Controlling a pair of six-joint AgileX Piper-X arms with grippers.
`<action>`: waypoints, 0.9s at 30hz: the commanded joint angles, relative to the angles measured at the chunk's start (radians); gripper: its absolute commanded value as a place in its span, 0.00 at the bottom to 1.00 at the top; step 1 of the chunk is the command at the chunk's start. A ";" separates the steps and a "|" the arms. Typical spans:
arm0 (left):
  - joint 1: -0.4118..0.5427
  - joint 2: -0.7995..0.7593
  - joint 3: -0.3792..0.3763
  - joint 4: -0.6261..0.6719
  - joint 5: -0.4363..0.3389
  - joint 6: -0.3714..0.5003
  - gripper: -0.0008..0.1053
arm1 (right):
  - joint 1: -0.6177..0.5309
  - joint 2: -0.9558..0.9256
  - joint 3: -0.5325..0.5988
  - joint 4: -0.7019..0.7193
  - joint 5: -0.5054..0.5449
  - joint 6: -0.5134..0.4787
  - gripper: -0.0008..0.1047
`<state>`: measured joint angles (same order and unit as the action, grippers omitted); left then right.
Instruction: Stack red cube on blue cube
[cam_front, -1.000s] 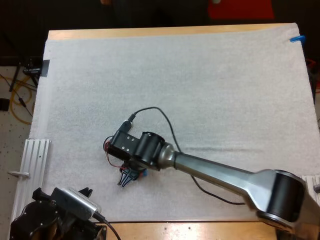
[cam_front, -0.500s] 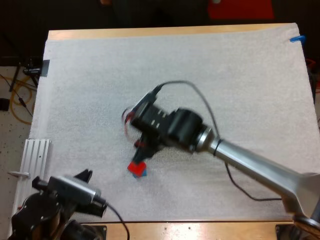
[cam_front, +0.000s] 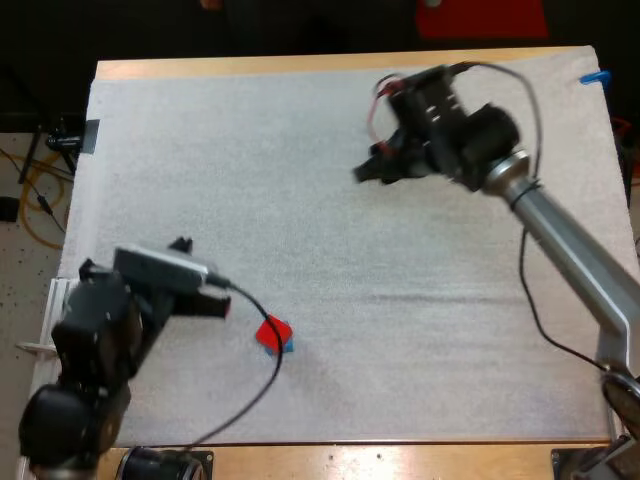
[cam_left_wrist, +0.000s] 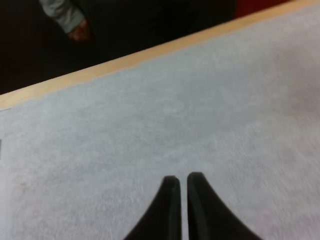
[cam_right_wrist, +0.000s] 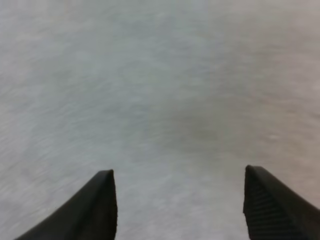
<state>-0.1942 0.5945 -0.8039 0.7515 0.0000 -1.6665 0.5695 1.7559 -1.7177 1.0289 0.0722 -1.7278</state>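
Fuzzy white mat (cam_front: 400, 300) covers the wooden table (cam_front: 300, 66). The red cube (cam_front: 271, 331) sits atop the blue cube (cam_front: 288, 346), one blue corner peeking out, near my left gripper (cam_left_wrist: 181, 177), whose tapered black fingers close on nothing. My right gripper (cam_right_wrist: 177, 172) is spread wide, empty, over bare mat.

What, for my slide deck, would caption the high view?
Red cube atop blue cube on the white mat; left gripper beside them, right gripper over the far side.
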 joint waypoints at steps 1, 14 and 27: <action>0.060 0.026 0.001 -0.056 0.067 0.010 0.01 | -0.047 -0.031 0.011 -0.008 -0.002 -0.003 0.52; 0.244 0.129 -0.051 -0.128 0.198 0.009 0.01 | -0.396 -0.293 0.307 -0.118 -0.008 -0.030 0.52; 0.244 0.109 -0.051 -0.126 0.223 0.019 0.01 | -0.687 -0.632 0.529 -0.136 -0.055 -0.108 0.52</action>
<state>0.0495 0.7181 -0.8486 0.6317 0.2144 -1.6528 -0.1117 1.1429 -1.1902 0.9076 0.0341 -1.8205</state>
